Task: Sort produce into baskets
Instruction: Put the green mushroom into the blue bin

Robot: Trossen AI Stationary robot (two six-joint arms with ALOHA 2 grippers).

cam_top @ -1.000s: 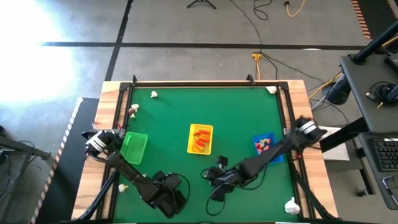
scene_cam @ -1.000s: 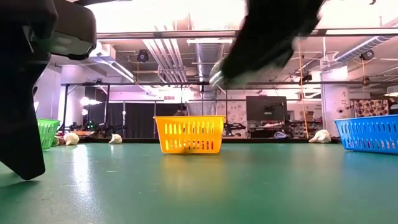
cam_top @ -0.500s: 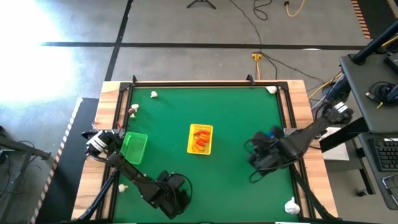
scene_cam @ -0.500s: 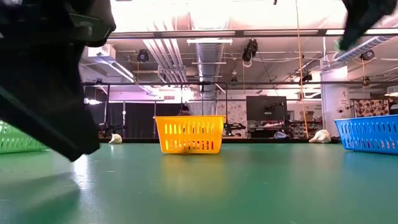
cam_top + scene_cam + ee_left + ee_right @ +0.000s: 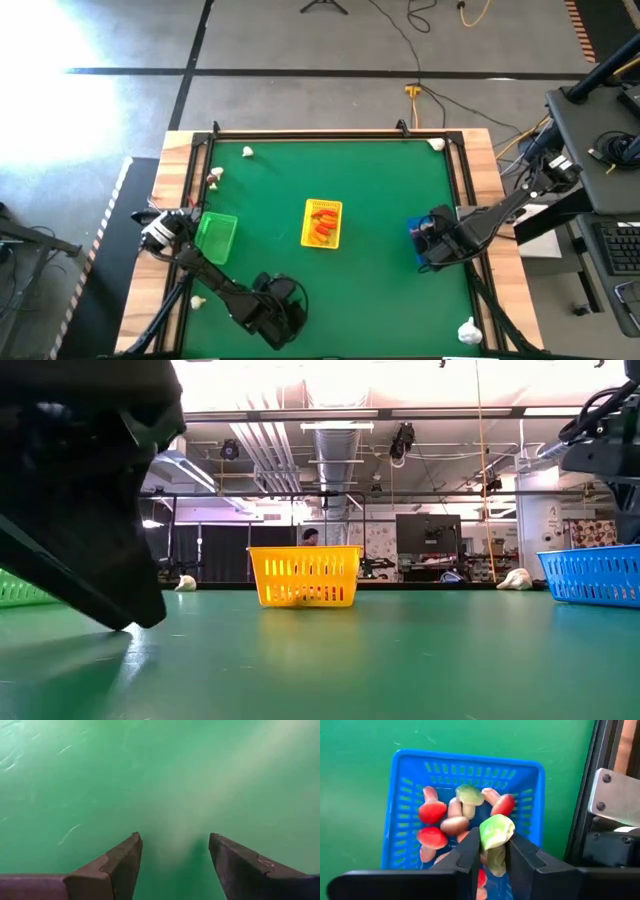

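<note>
Three small perforated plastic baskets sat on the green tabletop (image 5: 380, 180): a green basket (image 5: 215, 237) at the left, a yellow basket (image 5: 322, 222) in the middle and a blue basket (image 5: 465, 815) at the right. The yellow one held orange pieces (image 5: 322, 226); the blue one held several red-and-white mushroom-like pieces (image 5: 432, 813) and a pale green one. Loose cream pieces lay around the tabletop's edges: one at the far left (image 5: 247, 152), a small cluster at the left rim (image 5: 214, 175), one at the far right corner (image 5: 436, 144), one at the near left (image 5: 197, 299) and one at the near right corner (image 5: 468, 329).

The right tool (image 5: 492, 851) hung over the blue basket, its fingers narrowly pinching a green-and-white toy piece (image 5: 496, 833). A second earlier it had been near the tabletop's centre front; it had since swung right to the basket. The left tool (image 5: 174, 865) sat low over bare tabletop at the near left, fingers apart and holding nothing, much as before.
</note>
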